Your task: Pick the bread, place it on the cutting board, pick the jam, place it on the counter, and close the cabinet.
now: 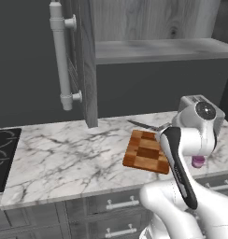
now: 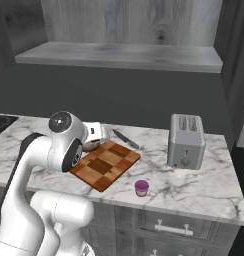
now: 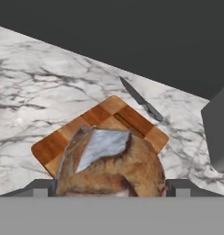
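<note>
The bread, a brown roll with a pale top, sits between my fingertips in the hand view. My gripper is shut on it, just above the near-left part of the checkered cutting board. From the right base the gripper hangs over the board's left corner. The arm hides part of the board in the left base view. The pink-purple jam stands on the marble counter in front of the board; it also shows as the jam beside my arm. The cabinet door stands open.
A knife lies behind the board. A grey toaster stands to the right. The black stovetop is at the far left. The open door's long handle juts out over the counter, beside the cabinet shelf.
</note>
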Controlling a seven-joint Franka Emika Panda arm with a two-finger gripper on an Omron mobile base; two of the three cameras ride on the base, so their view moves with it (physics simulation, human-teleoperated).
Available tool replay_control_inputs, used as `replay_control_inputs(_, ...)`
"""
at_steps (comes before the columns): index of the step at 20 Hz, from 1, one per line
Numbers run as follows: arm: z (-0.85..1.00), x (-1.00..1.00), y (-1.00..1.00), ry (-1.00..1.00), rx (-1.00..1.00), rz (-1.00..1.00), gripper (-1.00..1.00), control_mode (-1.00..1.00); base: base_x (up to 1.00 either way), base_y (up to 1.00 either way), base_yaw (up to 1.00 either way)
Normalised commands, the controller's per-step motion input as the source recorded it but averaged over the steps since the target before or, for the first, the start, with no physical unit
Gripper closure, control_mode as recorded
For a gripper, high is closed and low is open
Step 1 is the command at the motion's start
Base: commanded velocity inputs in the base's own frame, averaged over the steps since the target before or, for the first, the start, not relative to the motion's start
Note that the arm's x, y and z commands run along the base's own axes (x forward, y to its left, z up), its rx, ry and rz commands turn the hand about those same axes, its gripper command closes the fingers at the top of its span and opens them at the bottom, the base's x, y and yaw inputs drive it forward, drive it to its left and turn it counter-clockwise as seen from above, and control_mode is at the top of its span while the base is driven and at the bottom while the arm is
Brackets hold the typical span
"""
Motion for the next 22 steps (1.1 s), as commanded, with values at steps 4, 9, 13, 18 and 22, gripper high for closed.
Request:
replay_control_inputs(4,-0.33,0.02,0.03,0.02,0.00,0.00,1.00,-1.00,0.00,0.00,0.00)
replay_control_inputs(9,-0.32,0.00,0.00,0.01,0.00,0.00,1.00,-1.00,0.00,0.00,0.00)
replay_control_inputs(13,-0.31,0.00,0.00,0.02,0.00,0.00,1.00,-1.00,0.00,0.00,0.00)
replay_control_inputs(18,-0.25,0.03,0.00,0.00,0.00,0.00,1.00,-1.00,0.00,0.00,0.00)
replay_control_inputs(22,-0.27,0.08,0.00,0.00,0.00,0.00,1.00,-1.00,0.00,0.00,0.00)
